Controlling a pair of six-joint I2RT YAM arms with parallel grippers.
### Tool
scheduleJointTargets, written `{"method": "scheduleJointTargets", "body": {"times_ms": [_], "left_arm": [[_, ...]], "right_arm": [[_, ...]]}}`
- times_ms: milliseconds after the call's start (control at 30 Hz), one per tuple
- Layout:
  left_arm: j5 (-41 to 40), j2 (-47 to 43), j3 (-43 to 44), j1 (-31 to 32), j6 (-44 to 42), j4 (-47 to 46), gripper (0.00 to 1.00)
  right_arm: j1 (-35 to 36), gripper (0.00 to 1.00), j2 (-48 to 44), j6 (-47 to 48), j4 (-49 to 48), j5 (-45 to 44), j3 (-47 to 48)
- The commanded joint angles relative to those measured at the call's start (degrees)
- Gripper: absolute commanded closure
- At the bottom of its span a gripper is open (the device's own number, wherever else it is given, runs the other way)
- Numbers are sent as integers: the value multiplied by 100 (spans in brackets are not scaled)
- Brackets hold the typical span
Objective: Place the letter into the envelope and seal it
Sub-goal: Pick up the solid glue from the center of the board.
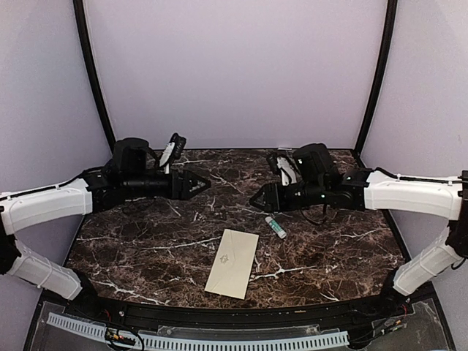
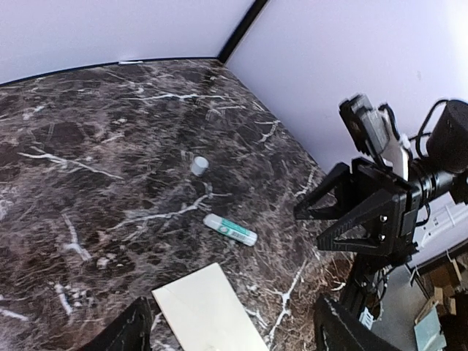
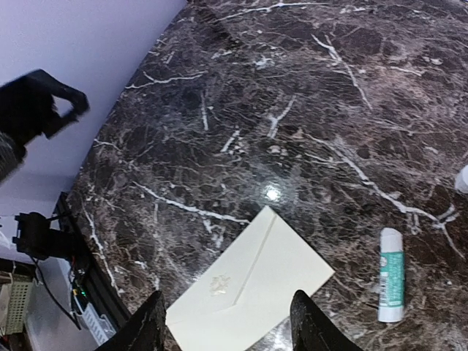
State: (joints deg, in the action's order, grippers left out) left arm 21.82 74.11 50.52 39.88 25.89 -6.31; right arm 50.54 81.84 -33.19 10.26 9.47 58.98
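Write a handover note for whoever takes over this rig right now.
Left claw: open, empty, above the table.
Right claw: open, empty, above the table.
envelope: flat near the front edge, between the arms, flap folded down.
letter: not in view; probably inside the envelope, but this cannot be confirmed.
glue stick: lying right of the envelope, not touching it. A small white cap lies apart, farther back.
Done: flap looks closed.
Left: check that the flap is actually stuck down; the pictures cannot show that.
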Motion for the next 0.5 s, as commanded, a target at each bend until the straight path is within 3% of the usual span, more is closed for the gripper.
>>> {"method": "scheduleJointTargets", "body": {"times_ms": [0, 167, 267, 400, 467], "left_arm": [[-76, -182, 664, -677, -1017, 1998, 23], [-174, -53, 1225, -1721, -1681, 2571, 19], [335, -299, 945, -2154, -1500, 1886, 18], [185, -871, 22, -2423, -1317, 719, 14], [340, -952, -102, -2595, -1209, 653, 13]], "right_arm": [[-337, 46, 1, 477, 895, -578, -250], [-714, 42, 430, 970, 1211, -903, -327], [-820, 43, 703, 1160, 1116, -922, -387], [-847, 47, 1126, 1438, 1019, -886, -267], [-844, 49, 1359, 1561, 1047, -850, -124]]}}
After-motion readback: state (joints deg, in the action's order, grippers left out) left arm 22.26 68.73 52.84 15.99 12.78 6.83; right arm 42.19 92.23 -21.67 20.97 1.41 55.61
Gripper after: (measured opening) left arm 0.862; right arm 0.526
